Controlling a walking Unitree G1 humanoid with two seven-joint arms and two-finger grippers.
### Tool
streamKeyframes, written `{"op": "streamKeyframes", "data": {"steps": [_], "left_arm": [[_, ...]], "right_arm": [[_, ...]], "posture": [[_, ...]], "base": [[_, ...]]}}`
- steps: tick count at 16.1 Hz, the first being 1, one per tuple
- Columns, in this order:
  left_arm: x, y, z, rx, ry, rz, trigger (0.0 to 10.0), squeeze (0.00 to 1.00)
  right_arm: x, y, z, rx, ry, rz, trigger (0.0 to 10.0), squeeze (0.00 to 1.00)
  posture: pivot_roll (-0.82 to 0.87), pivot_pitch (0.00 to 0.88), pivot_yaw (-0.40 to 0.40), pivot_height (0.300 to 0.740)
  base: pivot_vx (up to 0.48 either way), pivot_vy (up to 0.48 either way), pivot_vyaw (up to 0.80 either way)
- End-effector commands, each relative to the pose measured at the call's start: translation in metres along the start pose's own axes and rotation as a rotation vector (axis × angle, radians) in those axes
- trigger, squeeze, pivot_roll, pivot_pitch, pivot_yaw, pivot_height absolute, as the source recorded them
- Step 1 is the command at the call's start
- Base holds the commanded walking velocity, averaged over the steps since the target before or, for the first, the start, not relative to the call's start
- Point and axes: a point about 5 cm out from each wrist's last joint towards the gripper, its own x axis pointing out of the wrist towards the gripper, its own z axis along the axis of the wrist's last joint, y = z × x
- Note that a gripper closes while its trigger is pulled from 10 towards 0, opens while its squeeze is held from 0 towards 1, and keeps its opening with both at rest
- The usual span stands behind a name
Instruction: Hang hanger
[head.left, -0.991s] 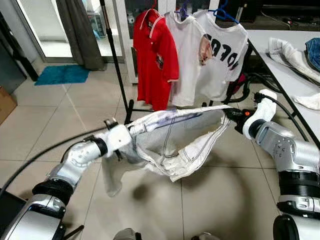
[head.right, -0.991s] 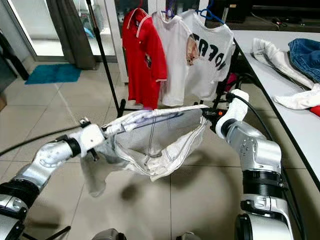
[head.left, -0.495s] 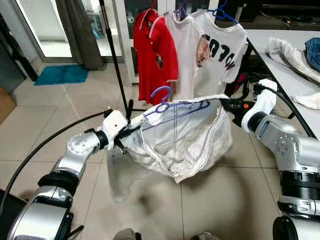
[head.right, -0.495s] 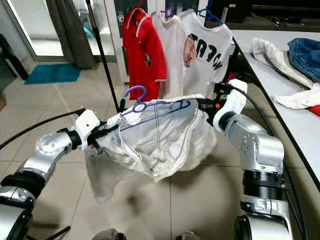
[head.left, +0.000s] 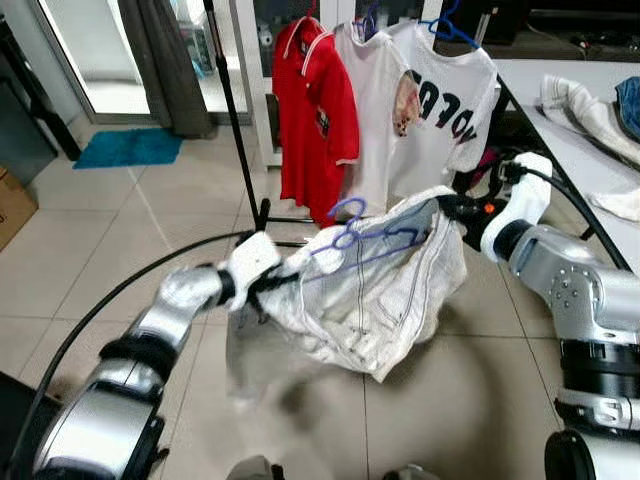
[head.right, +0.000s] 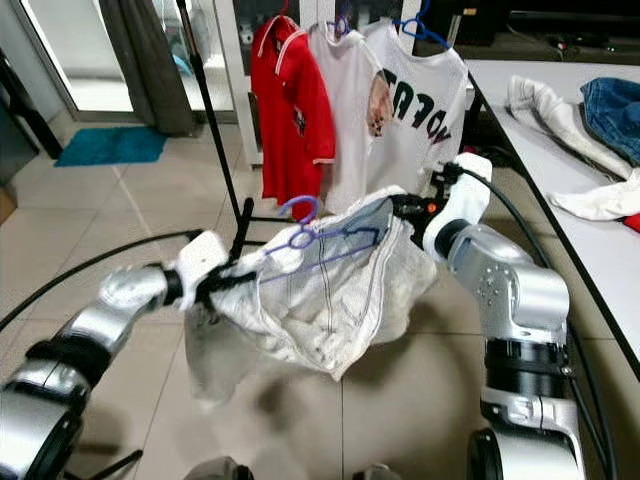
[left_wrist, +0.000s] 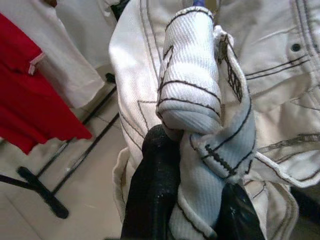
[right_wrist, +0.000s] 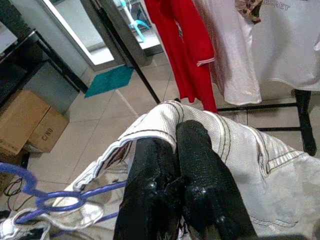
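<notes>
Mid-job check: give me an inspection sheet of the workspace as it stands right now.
Surface: tiled floor; white table to the robot's right.
Job's things: white garment on a blue hanger, held out before the rack.
Clutter: red shirt and white shirts on the rack; clothes on the table.
Grippers: left gripper shut on one end of the garment; right gripper shut on the other end.
Cables: black cable by the left arm; another by the right arm.
Surroundings: teal mat, curtain, cardboard box.
</notes>
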Motion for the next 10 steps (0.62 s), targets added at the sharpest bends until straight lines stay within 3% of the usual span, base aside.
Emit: {"op": "streamKeyframes", "data": {"steps": [1, 4, 6, 10], "left_arm": [[0.001, 0.004, 0.003, 0.025, 0.019, 0.022, 0.0, 0.00], [0.004, 0.019, 0.013, 0.021, 0.009, 0.183, 0.0, 0.00], [0.009, 0.022, 0.025, -0.045, -0.075, 0.213, 0.0, 0.00], [0.014, 0.029, 0.036, -0.132, -0.131, 0.268, 0.0, 0.00]], "right_arm": [[-0.001, 0.009, 0.017, -0.019, -0.059, 0.034, 0.0, 0.00], [-0.003, 0.009, 0.016, -0.025, -0.051, 0.026, 0.0, 0.00], [-0.005, 0.013, 0.013, -0.020, -0.046, 0.031, 0.0, 0.00], [-0.009, 0.022, 0.011, -0.020, -0.044, 0.063, 0.0, 0.00]], "posture": [[-0.03, 0.000, 0.035, 0.740], [-0.03, 0.000, 0.037, 0.740], [-0.03, 0.000, 0.035, 0.740], [-0.03, 0.000, 0.038, 0.740]], "base": [[0.000, 0.000, 0.00], [0.000, 0.000, 0.00], [0.000, 0.000, 0.00], [0.000, 0.000, 0.00]]}}
